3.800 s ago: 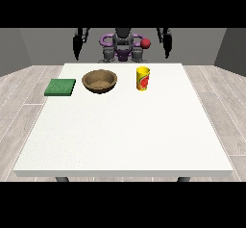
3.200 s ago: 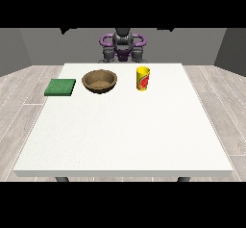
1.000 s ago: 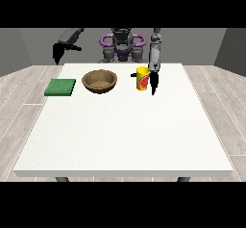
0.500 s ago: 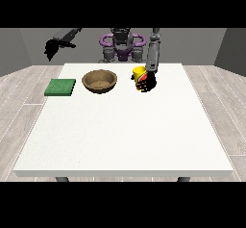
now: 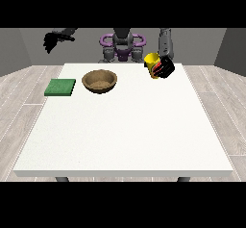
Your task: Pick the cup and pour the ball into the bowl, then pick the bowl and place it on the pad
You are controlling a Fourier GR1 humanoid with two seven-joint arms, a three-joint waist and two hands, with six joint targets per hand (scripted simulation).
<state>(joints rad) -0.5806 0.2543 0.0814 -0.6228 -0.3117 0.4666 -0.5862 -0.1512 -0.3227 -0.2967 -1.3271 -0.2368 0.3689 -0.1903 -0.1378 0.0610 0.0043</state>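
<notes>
The yellow cup point(image 5: 152, 62) with a red mark is lifted off the white table point(image 5: 125, 126) and tilted toward the view's left. The hand at the view's right point(image 5: 165, 68) is shut on it, its black fingers wrapped round the cup's side. The brown wooden bowl point(image 5: 99, 81) rests on the table left of the cup, with a gap between them. The green pad point(image 5: 60, 87) lies flat at the table's left side. The hand at the view's left point(image 5: 54, 38) hangs high in the air beyond the table's far left corner. No ball is visible.
The robot's torso point(image 5: 122, 45) stands behind the table's far edge. A wooden floor surrounds the table. The table's white surface stretches from the bowl to the front edge.
The hand at the view's right came down onto the cup, closed on it, then lifted and tilted it. The hand at the view's left rose and swung outward.
</notes>
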